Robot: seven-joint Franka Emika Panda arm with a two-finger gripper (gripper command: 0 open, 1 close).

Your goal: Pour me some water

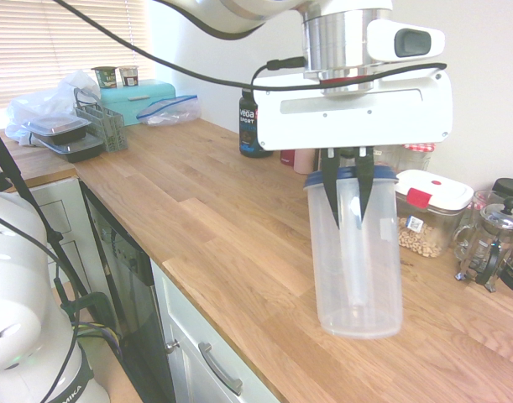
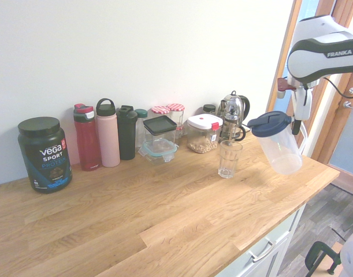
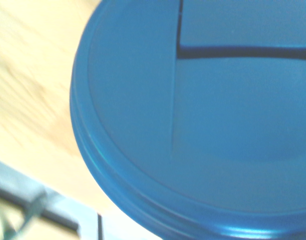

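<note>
End effector (image 1: 350, 189) clamped on pitcher (image 1: 357, 260) handle | pitcher hangs tilted below | glass (image 2: 229, 158) beside

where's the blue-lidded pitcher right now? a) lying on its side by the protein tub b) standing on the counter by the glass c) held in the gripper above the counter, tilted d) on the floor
c: the gripper is clamped on the pitcher near its blue lid, and the pitcher hangs tilted, clear of the counter, to the side of the empty glass.

clear blue-lidded jug (image 2: 278, 143) hangs tilted beside the upright empty glass (image 2: 229, 158).
</note>
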